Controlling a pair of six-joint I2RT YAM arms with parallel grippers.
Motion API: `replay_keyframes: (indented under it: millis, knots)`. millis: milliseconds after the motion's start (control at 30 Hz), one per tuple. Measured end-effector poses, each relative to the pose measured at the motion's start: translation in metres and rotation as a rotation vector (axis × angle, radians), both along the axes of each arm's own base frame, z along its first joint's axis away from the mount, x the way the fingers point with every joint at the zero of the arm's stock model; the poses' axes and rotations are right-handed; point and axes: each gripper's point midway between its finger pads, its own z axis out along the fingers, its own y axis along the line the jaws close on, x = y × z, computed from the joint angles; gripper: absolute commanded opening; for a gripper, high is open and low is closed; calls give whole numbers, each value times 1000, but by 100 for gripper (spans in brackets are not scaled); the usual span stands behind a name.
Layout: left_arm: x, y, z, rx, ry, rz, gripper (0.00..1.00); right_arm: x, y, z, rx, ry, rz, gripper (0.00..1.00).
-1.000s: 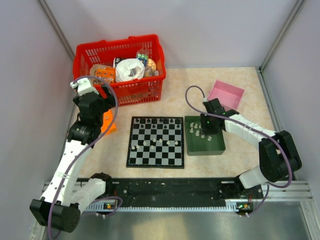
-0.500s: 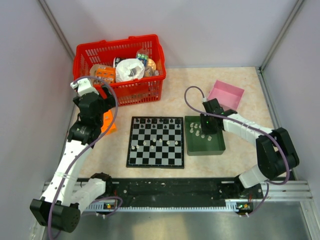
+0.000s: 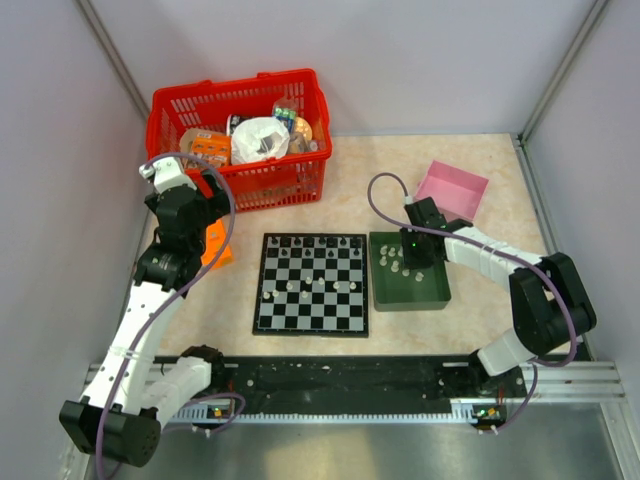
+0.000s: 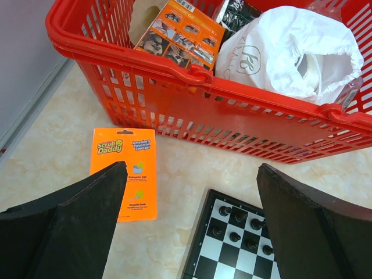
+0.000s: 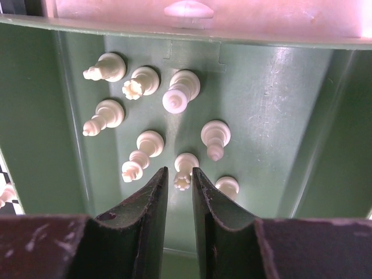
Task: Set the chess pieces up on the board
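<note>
- While about half the pale chess pieces remain in the dark green tray, the board lies flat on the tabletop between the two arms, its edges square to them. The tray is just beside its right edge.
- Black pieces line the board's far row and several pale ones sit mid-board.
- About nine pale pieces are scattered on the tray floor. In the right wrist view their narrow ends mostly point toward the jaws; whether they stand or lie cannot be told.
- The right gripper reaches forward and inward over the tray, its arm bent at the elbow. Its jaws are a narrow slit apart with one pale piece at the mouth; whether they pinch it cannot be told.
- The left gripper is raised over the tabletop left of the board, jaws spread wide and empty, facing the red basket.
- An orange card lying flat below it reads "Scrub Daddy".
- The basket holds a white bag and an orange box.
- A pink tray sits beyond the green one.
</note>
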Motion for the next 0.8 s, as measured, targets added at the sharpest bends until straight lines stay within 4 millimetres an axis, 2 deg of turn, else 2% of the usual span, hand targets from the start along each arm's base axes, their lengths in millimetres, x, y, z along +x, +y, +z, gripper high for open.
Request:
replay_keyframes:
  millis: [400, 800]
  knots:
    - [0, 1, 0, 1, 0, 2, 99, -2, 3, -2, -3, 5, 13, 25]
    - [0, 1, 0, 0, 0, 2, 99, -3, 1, -2, -25, 2, 12, 14]
